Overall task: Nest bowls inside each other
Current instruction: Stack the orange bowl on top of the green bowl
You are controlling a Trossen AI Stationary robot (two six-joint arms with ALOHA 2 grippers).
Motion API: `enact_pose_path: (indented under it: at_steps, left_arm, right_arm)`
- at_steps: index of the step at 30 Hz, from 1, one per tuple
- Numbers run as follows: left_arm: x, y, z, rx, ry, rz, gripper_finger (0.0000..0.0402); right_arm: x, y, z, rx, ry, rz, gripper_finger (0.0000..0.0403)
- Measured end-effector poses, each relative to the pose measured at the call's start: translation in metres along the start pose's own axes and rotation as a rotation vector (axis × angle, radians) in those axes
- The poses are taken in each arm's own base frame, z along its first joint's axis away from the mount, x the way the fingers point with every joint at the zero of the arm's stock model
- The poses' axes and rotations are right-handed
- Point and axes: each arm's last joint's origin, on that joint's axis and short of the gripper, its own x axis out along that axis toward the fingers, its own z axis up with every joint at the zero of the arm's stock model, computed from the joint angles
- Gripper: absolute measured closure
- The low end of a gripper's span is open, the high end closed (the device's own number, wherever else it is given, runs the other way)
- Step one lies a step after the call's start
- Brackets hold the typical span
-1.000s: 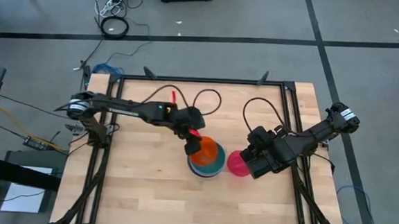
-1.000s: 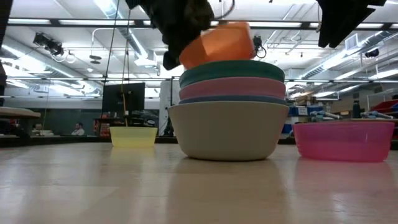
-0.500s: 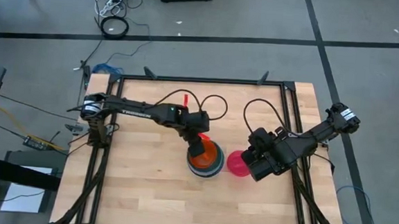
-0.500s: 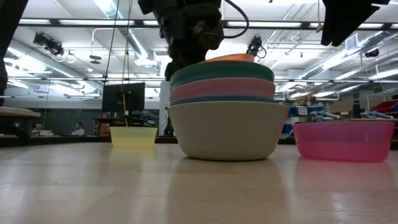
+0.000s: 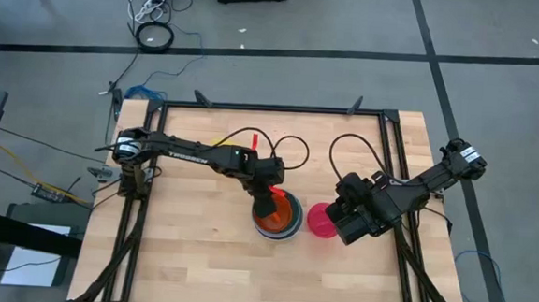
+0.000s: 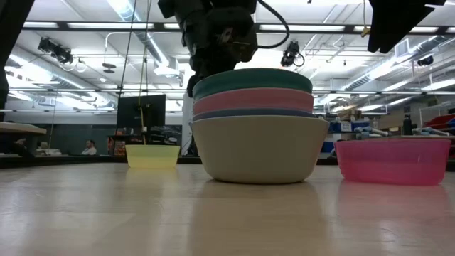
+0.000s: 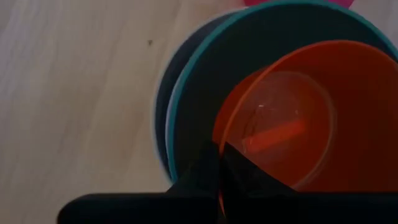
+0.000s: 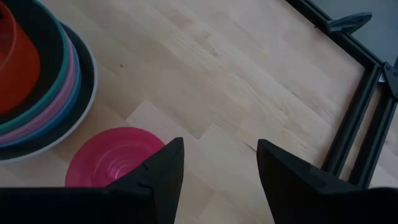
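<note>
A nested stack stands mid-table: a grey-white bowl (image 6: 259, 149) holds blue (image 6: 256, 113), light pink (image 6: 252, 101) and teal (image 6: 252, 80) bowls. The orange bowl (image 7: 292, 118) sits down inside the teal bowl (image 7: 249, 50), and my left gripper (image 5: 268, 202) is shut on it from above. The magenta bowl (image 5: 319, 221) rests on its base on the table right of the stack. My right gripper (image 8: 217, 168) hovers open just above and to the right of the magenta bowl (image 8: 109, 163). A yellow bowl (image 6: 152, 156) stands alone farther back. My left gripper pinches the orange bowl's rim (image 7: 219, 144) on the side nearest the arm, one finger inside the bowl and one outside. The fingers come from above, slanting down from the table's left. The bowl lies inside the teal bowl, its mouth up, pushed toward the left wall.
A black frame rail (image 8: 354, 130) runs along the table's right edge. Bare wood (image 5: 197, 259) lies at the near left and in front of the stack.
My left gripper has gone down and a little toward the table's right, tipping further downward, still shut on the orange bowl. The bowl, before tilted above the stack, has sunk into the teal bowl and dropped out of the low view. The teal and pink bowls have shifted slightly sideways.
</note>
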Motion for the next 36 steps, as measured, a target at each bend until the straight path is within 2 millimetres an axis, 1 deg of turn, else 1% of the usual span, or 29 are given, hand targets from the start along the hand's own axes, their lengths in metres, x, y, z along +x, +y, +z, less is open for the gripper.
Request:
enact_pose_path:
  at_steps: [3, 6, 10, 16, 20, 23, 29, 36]
  left_arm:
    - [0.004, -0.002, -0.001, 0.006, 0.006, 0.003, 0.0394]
    - [0.001, -0.005, 0.005, 0.012, -0.057, -0.024, 0.038]
    - [-0.003, -0.006, 0.006, 0.013, -0.079, -0.033, 0.0341]
    - [-0.002, -0.006, 0.003, 0.001, -0.042, -0.049, 0.0279]
    - [-0.003, -0.006, 0.002, -0.008, -0.026, -0.066, 0.0251]
    - [-0.009, -0.009, 0.005, -0.01, -0.013, -0.087, 0.0244]
    - [-0.022, -0.013, 0.012, 0.002, -0.015, -0.101, 0.0243]
    - [-0.025, -0.014, 0.014, 0.01, -0.022, -0.103, 0.0243]
  right_arm:
    - [0.0, 0.0, 0.0, 0.0, 0.001, 0.0, 0.0212]
    - [0.0, 0.0, 0.0, -0.001, 0.002, 0.0, 0.0209]
    - [0.0, 0.0, 0.0, -0.003, 0.003, 0.0, 0.0204]
    - [0.0, 0.0, 0.0, -0.003, 0.011, 0.0, 0.0199]
    - [0.0, 0.0, 0.0, -0.003, 0.011, 0.001, 0.0197]
    - [0.0, 0.0, 0.0, -0.003, 0.012, 0.001, 0.0198]
    - [0.0, 0.0, -0.001, -0.003, 0.022, 0.002, 0.0198]
    - [0.0, 0.0, -0.001, -0.003, 0.037, 0.004, 0.0198]
